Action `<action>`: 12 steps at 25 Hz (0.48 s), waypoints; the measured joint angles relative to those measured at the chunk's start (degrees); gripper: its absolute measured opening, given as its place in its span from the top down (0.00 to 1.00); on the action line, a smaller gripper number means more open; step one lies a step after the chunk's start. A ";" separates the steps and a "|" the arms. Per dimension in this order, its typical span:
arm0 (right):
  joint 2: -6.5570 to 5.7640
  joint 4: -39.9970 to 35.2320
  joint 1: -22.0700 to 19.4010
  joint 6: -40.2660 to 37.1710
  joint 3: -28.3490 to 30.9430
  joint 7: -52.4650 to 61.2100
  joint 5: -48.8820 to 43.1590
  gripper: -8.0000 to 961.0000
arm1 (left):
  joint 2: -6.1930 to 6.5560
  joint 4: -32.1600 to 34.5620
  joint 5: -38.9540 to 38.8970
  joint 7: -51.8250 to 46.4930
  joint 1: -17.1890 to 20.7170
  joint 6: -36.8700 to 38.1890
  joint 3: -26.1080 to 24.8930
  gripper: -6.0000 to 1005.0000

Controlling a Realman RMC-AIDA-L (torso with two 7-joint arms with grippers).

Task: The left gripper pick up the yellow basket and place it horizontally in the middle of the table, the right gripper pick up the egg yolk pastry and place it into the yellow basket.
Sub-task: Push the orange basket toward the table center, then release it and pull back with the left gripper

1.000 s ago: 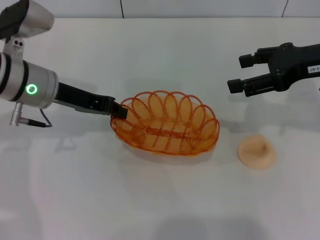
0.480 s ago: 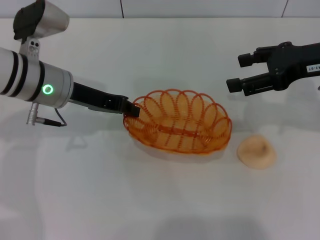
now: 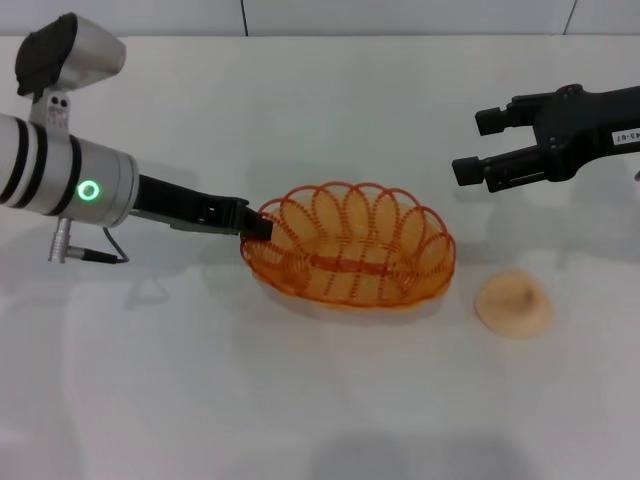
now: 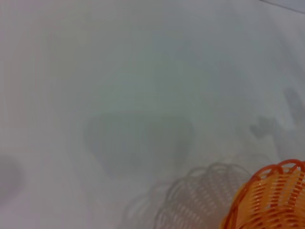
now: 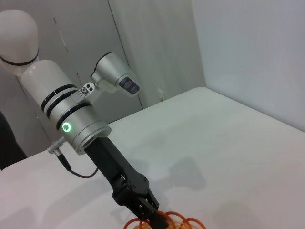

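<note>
The yellow basket [image 3: 350,266], an oval orange wire-loop basket, lies lengthwise across the middle of the white table [image 3: 300,400]. My left gripper [image 3: 258,227] is shut on its left rim; I cannot tell whether the basket rests on the table or hangs just above it. A corner of the basket shows in the left wrist view [image 4: 271,200], with its shadow beside it. The right wrist view shows the left gripper [image 5: 147,206] clamped on the rim [image 5: 164,223]. The egg yolk pastry [image 3: 513,303] sits on the table right of the basket. My right gripper [image 3: 478,146] is open and empty, above and behind the pastry.
The table's far edge meets a grey wall [image 3: 400,15] at the back. The left arm's silver segment with the green light [image 3: 90,190] reaches in from the left. White tabletop stretches in front of the basket and the pastry.
The left gripper carried the basket to the right, then eased slightly back left. The right gripper and the pastry have not moved.
</note>
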 joint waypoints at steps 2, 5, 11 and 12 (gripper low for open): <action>0.00 0.07 0.08 0.01 0.00 0.00 0.00 0.11 | -0.01 -0.01 -0.04 -0.16 0.20 0.08 0.07 0.92; 0.05 0.16 0.20 0.02 0.00 0.00 0.00 0.11 | 0.03 -0.02 -0.01 -0.46 0.58 0.31 0.08 0.92; 0.08 0.70 0.43 0.09 0.00 0.00 0.00 0.11 | 0.31 0.19 0.27 -0.53 0.92 0.56 0.06 0.92; 0.08 0.71 0.45 0.09 0.00 0.00 0.00 0.11 | 0.32 0.22 0.32 -0.52 0.91 0.61 0.07 0.92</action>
